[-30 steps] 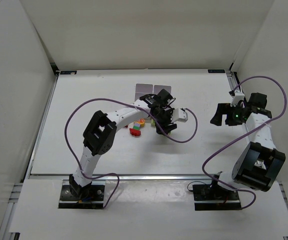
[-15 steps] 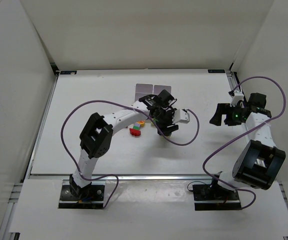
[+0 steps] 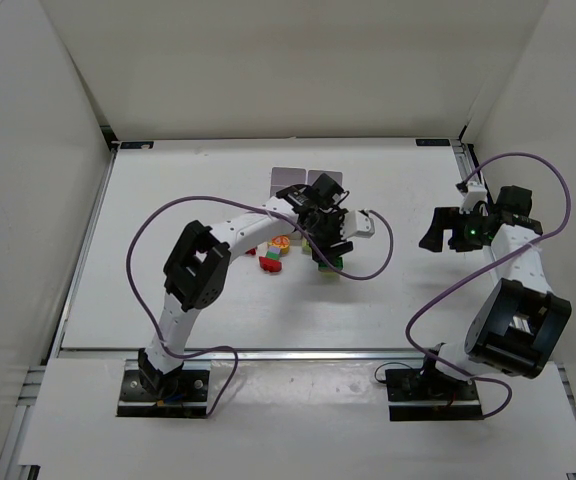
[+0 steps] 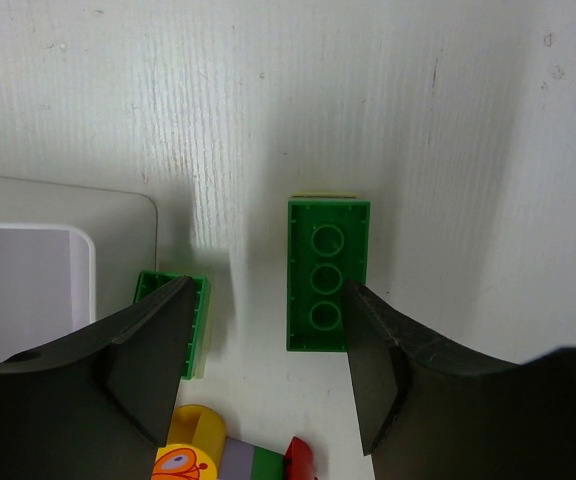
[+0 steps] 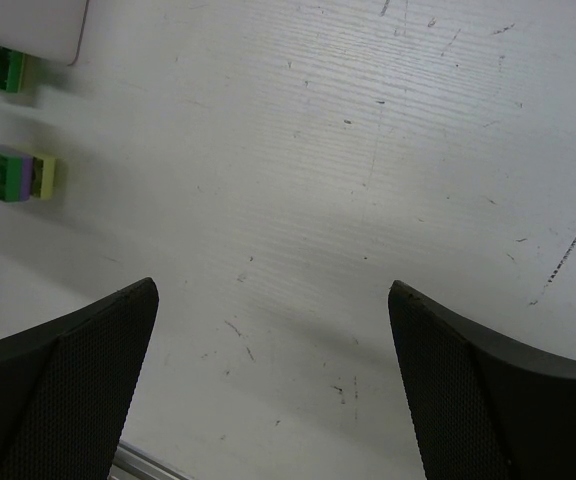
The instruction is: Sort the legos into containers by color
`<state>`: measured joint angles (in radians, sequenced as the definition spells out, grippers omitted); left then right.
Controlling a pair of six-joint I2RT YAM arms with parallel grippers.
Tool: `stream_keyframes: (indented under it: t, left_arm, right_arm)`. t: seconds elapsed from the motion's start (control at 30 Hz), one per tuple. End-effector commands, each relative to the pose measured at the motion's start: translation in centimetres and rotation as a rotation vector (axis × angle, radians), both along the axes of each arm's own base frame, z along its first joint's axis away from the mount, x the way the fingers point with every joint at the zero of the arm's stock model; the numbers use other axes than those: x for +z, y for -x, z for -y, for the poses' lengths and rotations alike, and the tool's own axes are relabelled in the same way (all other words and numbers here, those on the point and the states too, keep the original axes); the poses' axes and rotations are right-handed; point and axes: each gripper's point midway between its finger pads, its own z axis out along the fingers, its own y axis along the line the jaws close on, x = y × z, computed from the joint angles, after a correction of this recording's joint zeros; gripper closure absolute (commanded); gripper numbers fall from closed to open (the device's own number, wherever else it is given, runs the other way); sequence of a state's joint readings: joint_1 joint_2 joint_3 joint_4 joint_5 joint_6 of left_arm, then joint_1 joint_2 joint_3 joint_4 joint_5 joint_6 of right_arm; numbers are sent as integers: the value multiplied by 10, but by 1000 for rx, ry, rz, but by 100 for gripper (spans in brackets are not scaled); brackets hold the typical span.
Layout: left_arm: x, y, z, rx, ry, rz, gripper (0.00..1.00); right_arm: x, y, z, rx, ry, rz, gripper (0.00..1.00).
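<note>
Looking from above, my left tool (image 3: 326, 250) hangs over the legos (image 3: 272, 258) beside the containers (image 3: 290, 179). My right tool (image 3: 446, 228) sits well apart, out of the way. Left wrist: jaws open around a green brick (image 4: 328, 275) on top of a stack, placed, I judge, to pinch its long sides. Right wrist: jaws spread wide, holding nothing.

containers (image 3: 293, 180): mostly under L arm (image 3: 243, 228) | 2nd green lego (image 4: 201, 315): half behind L hand (image 4: 268, 288) | yellow lego (image 4: 190, 452): cut at btm edge
</note>
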<state>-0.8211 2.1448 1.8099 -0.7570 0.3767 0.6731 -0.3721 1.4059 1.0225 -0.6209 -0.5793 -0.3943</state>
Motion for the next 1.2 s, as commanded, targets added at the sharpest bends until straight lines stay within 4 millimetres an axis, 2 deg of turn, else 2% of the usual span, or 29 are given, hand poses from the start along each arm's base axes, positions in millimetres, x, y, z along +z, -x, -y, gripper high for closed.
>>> stream_keyframes:
  t: [0.0, 0.47, 0.6, 0.87, 1.17]
  left_arm:
    - [17, 1, 11, -33, 40, 31, 29]
    - [8, 25, 11, -83, 28, -6, 27]
    - [7, 23, 13, -81, 27, -2, 27]
    - [2, 24, 14, -89, 22, -12, 33]
    - [-5, 25, 13, -92, 12, -20, 31]
  right_arm:
    - [3, -6, 2, 13, 8, 25, 1]
    - [0, -7, 3, 16, 10, 20, 1]
    - [0, -8, 4, 16, 9, 21, 1]
    - [-1, -9, 5, 20, 13, 18, 1]
    - [-5, -12, 7, 23, 9, 2, 1]
